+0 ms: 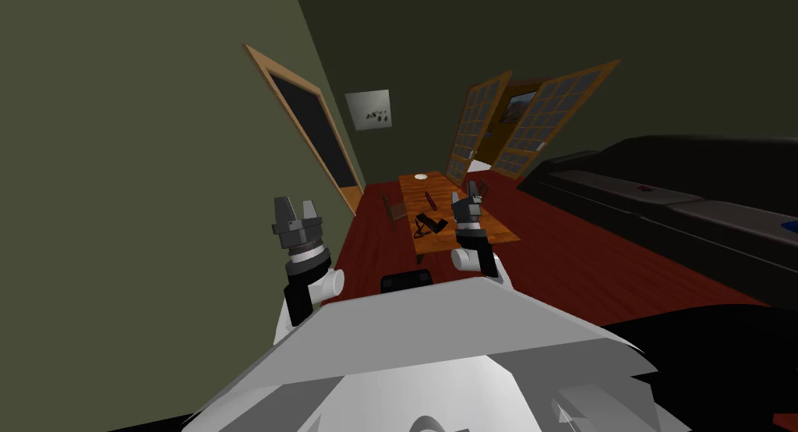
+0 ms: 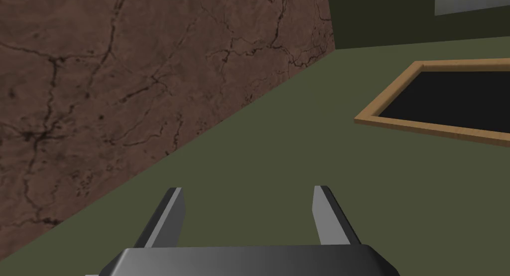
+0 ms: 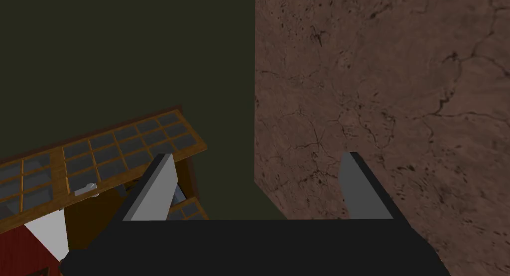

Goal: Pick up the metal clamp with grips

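Ahead, the dark clamp (image 1: 431,223) lies untouched on the wooden table (image 1: 411,195) — left gripper (image 1: 296,207) and right gripper (image 1: 465,200) raised, fingers spread, empty — the pickup not yet begun.

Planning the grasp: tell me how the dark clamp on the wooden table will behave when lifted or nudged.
The clamp is probably stiff: its dark bars look straight and angular. It likely won't roll, since it lies splayed on the table. Its open, uneven shape may make it pivot in a grasp.
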